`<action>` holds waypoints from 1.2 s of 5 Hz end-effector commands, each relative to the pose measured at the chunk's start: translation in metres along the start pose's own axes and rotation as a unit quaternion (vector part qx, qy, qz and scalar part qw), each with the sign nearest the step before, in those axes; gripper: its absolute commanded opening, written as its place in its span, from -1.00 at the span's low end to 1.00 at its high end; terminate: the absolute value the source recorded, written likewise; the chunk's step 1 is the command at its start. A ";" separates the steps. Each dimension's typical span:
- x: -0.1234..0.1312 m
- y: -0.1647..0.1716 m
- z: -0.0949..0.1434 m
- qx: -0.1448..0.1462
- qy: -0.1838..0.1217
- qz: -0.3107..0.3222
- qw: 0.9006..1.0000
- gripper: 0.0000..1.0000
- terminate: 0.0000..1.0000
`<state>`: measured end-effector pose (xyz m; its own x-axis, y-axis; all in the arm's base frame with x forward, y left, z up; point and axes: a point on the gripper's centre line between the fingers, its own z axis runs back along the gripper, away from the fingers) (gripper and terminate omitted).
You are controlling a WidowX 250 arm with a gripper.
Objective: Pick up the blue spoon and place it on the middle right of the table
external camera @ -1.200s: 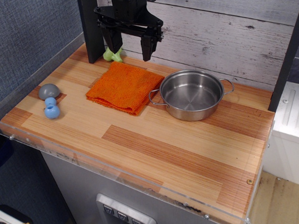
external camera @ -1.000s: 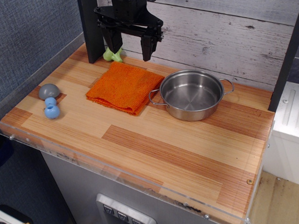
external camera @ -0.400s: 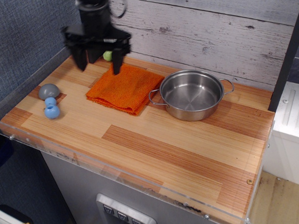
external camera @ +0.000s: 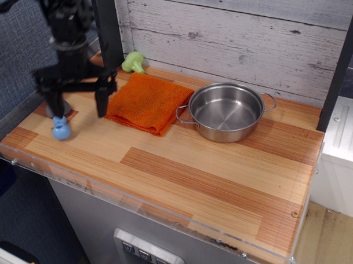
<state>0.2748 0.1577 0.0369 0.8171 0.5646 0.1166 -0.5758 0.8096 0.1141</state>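
The blue spoon [external camera: 61,131] lies at the left end of the wooden table [external camera: 213,177], its light-blue handle toward the front edge. Its grey bowl [external camera: 66,107] is mostly hidden behind my left finger. My black gripper [external camera: 78,104] hangs open just above the spoon. One finger [external camera: 56,105] stands over the spoon's bowl and the other [external camera: 100,100] is to its right near the cloth edge. The jaws hold nothing.
An orange folded cloth [external camera: 147,101] lies at the back middle. A steel pot [external camera: 225,111] with two handles stands right of it. A green toy vegetable [external camera: 133,62] sits by the back wall next to a black post [external camera: 108,30]. A clear acrylic rim [external camera: 144,209] edges the table.
My gripper has swung from above the back of the cloth leftward and forward, and lower, to above the spoon. It stays open. The green vegetable is now uncovered. The spoon has not moved.
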 end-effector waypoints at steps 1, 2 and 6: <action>-0.019 0.011 0.003 0.008 -0.023 0.035 0.999 1.00 -1.00; -0.020 0.013 -0.004 0.006 -0.020 0.037 0.999 1.00 -1.00; -0.020 0.047 -0.026 0.042 -0.006 0.038 0.998 1.00 -1.00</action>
<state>0.2373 0.1884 0.0114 0.7811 0.6108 0.1294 -0.6242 0.7586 0.1868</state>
